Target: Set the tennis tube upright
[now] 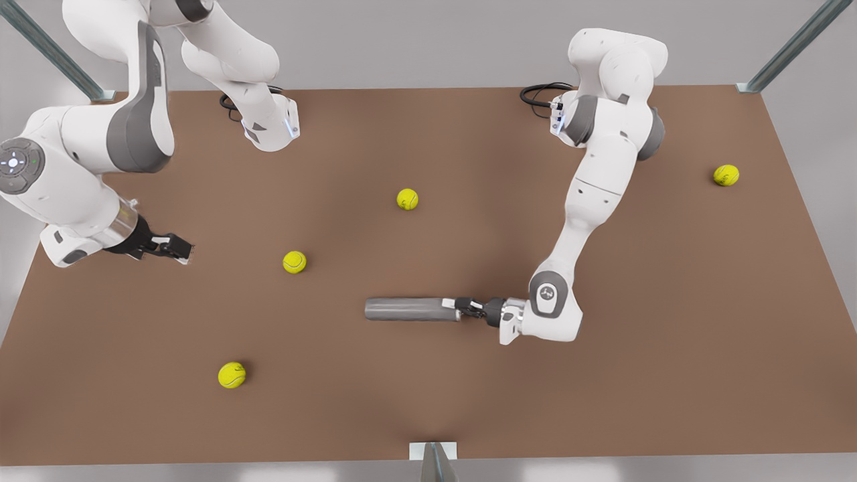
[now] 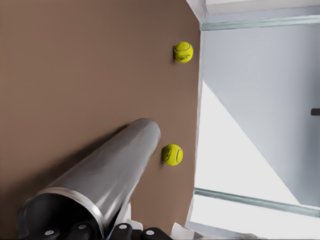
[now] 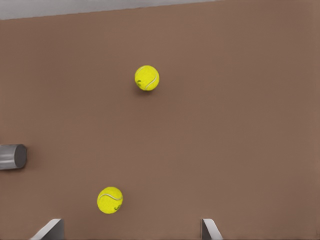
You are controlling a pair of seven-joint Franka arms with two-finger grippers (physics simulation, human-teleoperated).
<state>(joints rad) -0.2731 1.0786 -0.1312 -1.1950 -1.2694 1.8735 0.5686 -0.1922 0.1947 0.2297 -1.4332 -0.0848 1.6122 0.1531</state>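
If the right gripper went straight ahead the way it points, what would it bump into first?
Probably the nearest tennis ball, which lies roughly ahead of the open right gripper. If the gripper tilts downward, it may meet the table first.

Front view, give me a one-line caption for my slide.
Left gripper grips the rim of the lying tennis tube; right gripper waits open; four tennis balls scattered.

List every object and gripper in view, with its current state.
tennis tube: lying on its side on the table, gripped at one rim
left gripper: shut on the tube's rim
right gripper: open, waiting above the table
four tennis balls, e.g.: loose on the table
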